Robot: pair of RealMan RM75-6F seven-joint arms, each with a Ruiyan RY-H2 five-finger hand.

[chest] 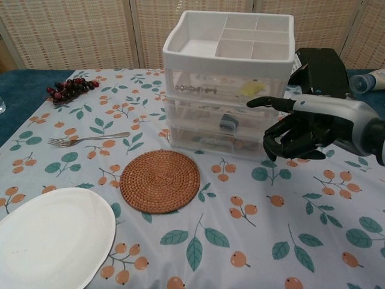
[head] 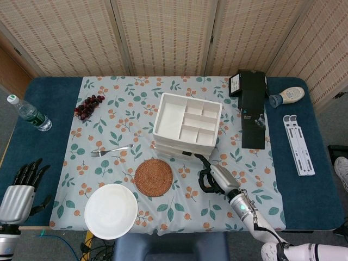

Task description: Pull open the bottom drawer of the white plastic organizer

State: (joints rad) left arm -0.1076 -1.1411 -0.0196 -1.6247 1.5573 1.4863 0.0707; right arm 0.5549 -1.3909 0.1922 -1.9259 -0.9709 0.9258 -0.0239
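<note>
The white plastic organizer (chest: 225,84) stands mid-table with three stacked clear drawers; it also shows from above, organizer (head: 187,128). Its bottom drawer (chest: 210,139) sits flush with the frame. My right hand (chest: 301,129) hovers by the organizer's front right corner at the height of the lower drawers, fingers curled in, one finger stretched toward the drawer fronts, holding nothing. Seen from the head, the right hand (head: 212,176) lies just in front of the organizer. My left hand (head: 24,187) rests at the table's near left edge, fingers spread and empty.
A woven coaster (chest: 159,180) lies in front of the organizer, a white plate (chest: 51,235) near left. A fork (chest: 90,139) and grapes (chest: 69,87) lie left. A black box (chest: 328,90) stands right of the organizer. A water bottle (head: 30,114) is far left.
</note>
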